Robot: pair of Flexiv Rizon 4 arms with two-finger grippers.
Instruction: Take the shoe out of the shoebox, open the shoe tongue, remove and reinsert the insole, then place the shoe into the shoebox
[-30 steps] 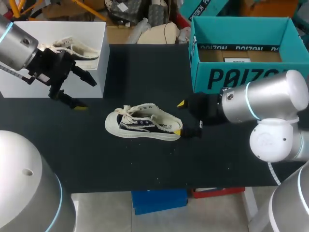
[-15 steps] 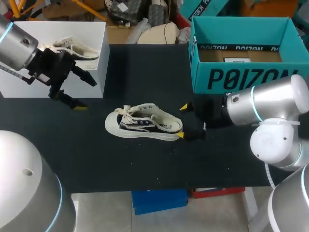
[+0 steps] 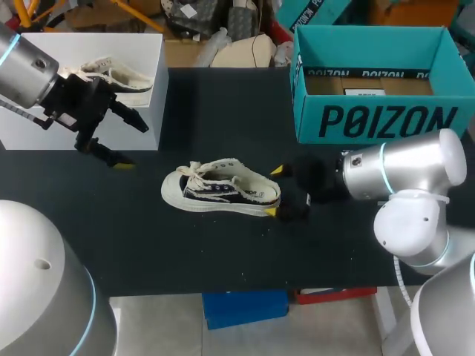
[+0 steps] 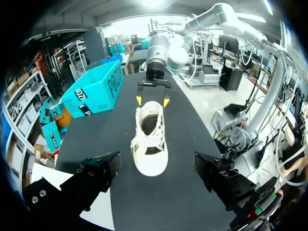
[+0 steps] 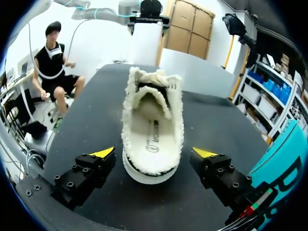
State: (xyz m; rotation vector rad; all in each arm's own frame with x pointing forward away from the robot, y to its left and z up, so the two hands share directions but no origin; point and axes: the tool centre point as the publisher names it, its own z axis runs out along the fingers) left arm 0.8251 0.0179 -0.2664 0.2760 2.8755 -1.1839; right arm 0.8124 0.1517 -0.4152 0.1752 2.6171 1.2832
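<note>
Low-top canvas shoe (image 3: 220, 188) lies mid-surface (image 3: 223, 252), toe left, heel right, outside the teal shoebox (image 3: 378, 119) at far right. Right end effector (image 3: 274, 191): fingers apart, one each side of the heel w/ gaps, gripping nothing. Left end effector (image 3: 132, 144): also apart, empty, beside the white box (image 3: 141, 48) at far left, which has a 2nd shoe (image 3: 111, 74) in it. Right wrist view: insole (image 5: 153, 139) visible, its toe end hidden under the tongue (image 5: 150, 98). Shoebox's right corner is cut off.
</note>
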